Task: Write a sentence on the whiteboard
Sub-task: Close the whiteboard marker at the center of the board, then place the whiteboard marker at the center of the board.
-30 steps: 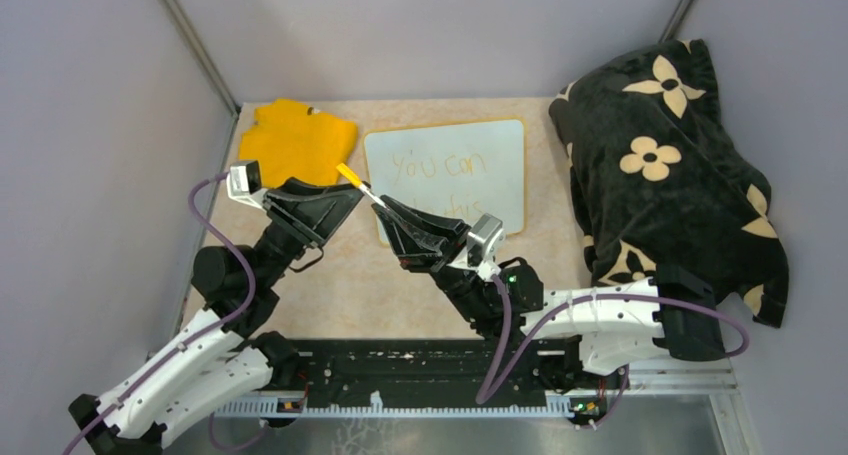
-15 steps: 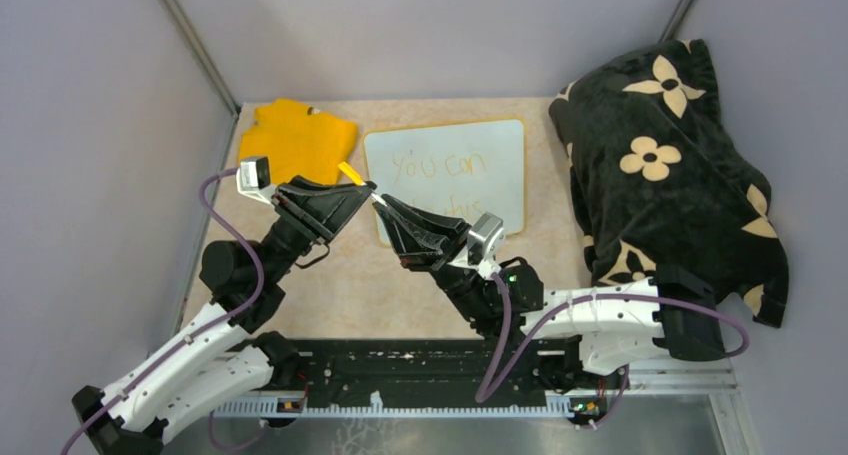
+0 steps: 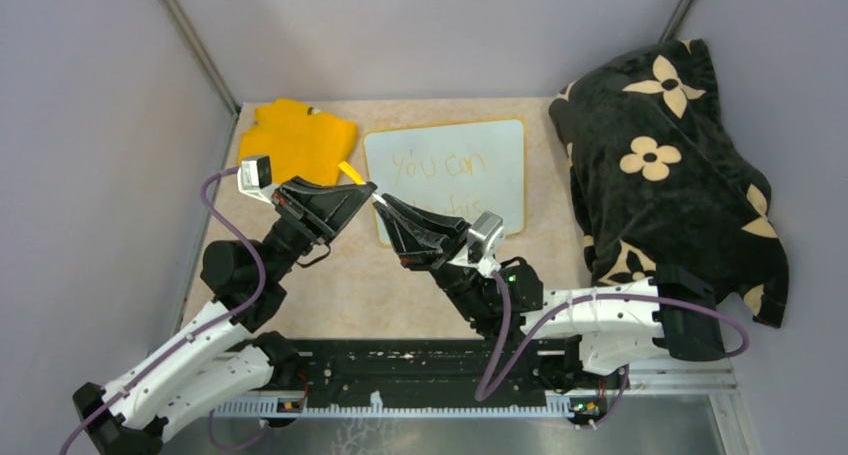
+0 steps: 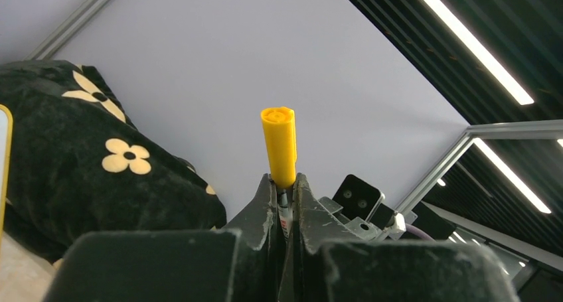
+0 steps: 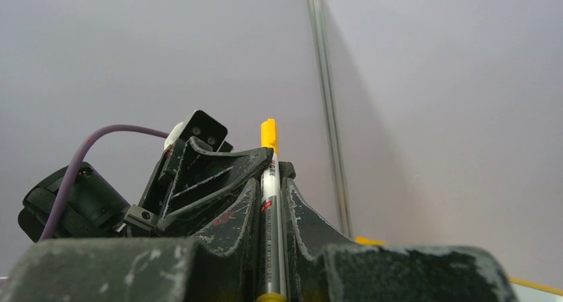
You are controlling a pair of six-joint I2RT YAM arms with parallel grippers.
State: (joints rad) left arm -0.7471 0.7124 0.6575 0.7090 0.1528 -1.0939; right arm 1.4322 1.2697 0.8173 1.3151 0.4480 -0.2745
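**Whiteboard.** The flat rectangular white whiteboard with rounded corners and a thin yellow-orange rim (image 3: 505, 145) lies on the beige marbled tabletop (image 3: 330, 270), at the far middle. Its long axis runs left to right. A crumpled yellow cloth (image 3: 298, 140) lies just beside its left edge. A black plush blanket with cream flower prints (image 3: 670, 165) is heaped to its right.

**Sentence.** The thin yellow-orange handwritten sentence (image 3: 440, 163) runs left to right, parallel to the board's long axis, and reads upright from the robot's side. The upper line reads "you can". The lower line is partly hidden behind the right arm, and only "this" shows.

**Marker pen.** A slim white-barrelled marker pen (image 5: 270, 212) with a yellow cap (image 4: 279, 143) is held over the near-left part of the board. In the top view its long axis runs diagonally, with the capped end pointing far-left toward the yellow cloth. Its other end is hidden inside the right tool.

**Left tool.** The left tool (image 3: 367, 187) has its fingers together on the marker pen at the base of the cap. The cap projects beyond the fingertips.

**Right tool.** The right tool (image 3: 380, 202) is clamped on the barrel of the marker pen. The two tools meet tip to tip.
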